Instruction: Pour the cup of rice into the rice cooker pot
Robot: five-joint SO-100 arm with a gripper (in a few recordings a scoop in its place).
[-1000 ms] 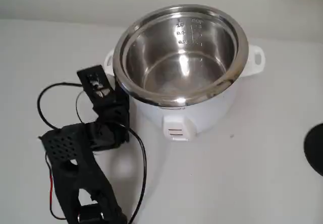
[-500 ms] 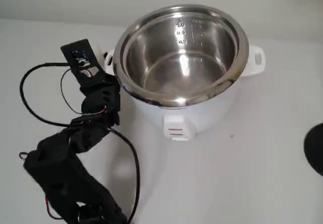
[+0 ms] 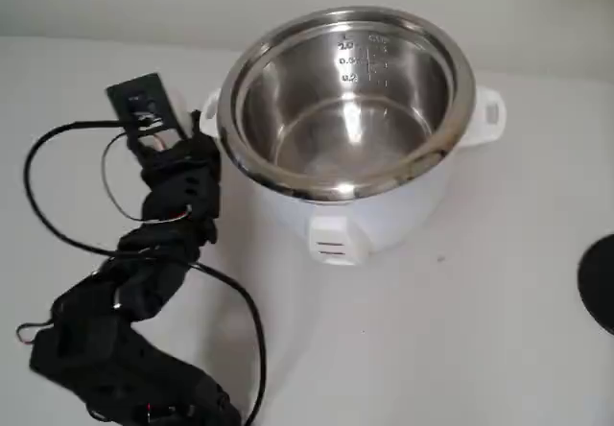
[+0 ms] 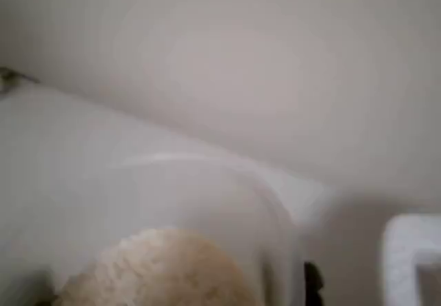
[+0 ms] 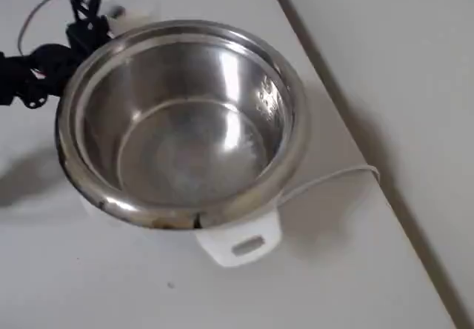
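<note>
The rice cooker pot is a shiny steel bowl in a white body with side handles, and it holds nothing; from above the rice cooker pot sits mid-frame. The translucent cup stands on the table by the pot's rim. The wrist view shows the cup very close and blurred, with a mound of rice inside. My black gripper is at the cooker's left handle; overhead, the gripper is right beside the cup. A dark fingertip shows just outside the cup wall. Whether the jaws press on the cup is unclear.
Black cables loop over the white table left of the arm. A white cord runs from the cooker toward the table edge. A dark round object pokes in at the right edge. The cooker handle is close by.
The arm has swung up and to the left along the cooker's side, stretching out toward the far left of the pot. The cooker has not moved.
</note>
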